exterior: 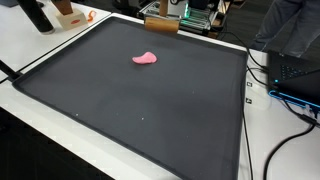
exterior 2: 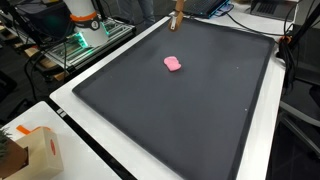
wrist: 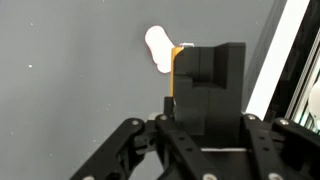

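A small pink lump (exterior: pixel 145 58) lies alone on the black mat (exterior: pixel 120 110), toward its far half; it also shows in the other exterior view (exterior 2: pixel 173 64). In the wrist view the pink lump (wrist: pixel 158 48) looks pale and sits just past the upper left of my gripper (wrist: pixel 208 48). The two black fingers stand apart with a wooden block between them. A thin orange strip runs down their left side; I cannot tell what it is. The gripper is well above the mat and apart from the lump.
A wooden block (exterior: pixel 160 22) hangs in the air from my gripper. A cardboard box (exterior 2: pixel 35 150) sits on the white table. Cables and a laptop (exterior: pixel 295 75) lie beside the mat. A wire rack (exterior 2: pixel 85 45) stands off one corner.
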Tool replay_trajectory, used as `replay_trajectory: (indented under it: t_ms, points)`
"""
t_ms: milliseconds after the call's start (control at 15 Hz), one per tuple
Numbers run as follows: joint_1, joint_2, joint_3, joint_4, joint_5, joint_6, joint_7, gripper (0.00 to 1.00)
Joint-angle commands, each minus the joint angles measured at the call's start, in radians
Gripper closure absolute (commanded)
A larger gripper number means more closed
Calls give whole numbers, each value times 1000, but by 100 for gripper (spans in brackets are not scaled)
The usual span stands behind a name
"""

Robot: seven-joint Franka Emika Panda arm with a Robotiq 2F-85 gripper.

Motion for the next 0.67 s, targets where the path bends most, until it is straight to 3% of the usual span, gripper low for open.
replay_trajectory:
  t_ms: [0,267,333,600]
  points:
    - [-11,-90,-24,-17,89,-33,48,77]
    - [-32,-152,-62,6,139,-72,183,77]
    - [-16,-103,-51,12,106,-41,135,52]
    - [-25,-136,-68,16,118,-58,169,52]
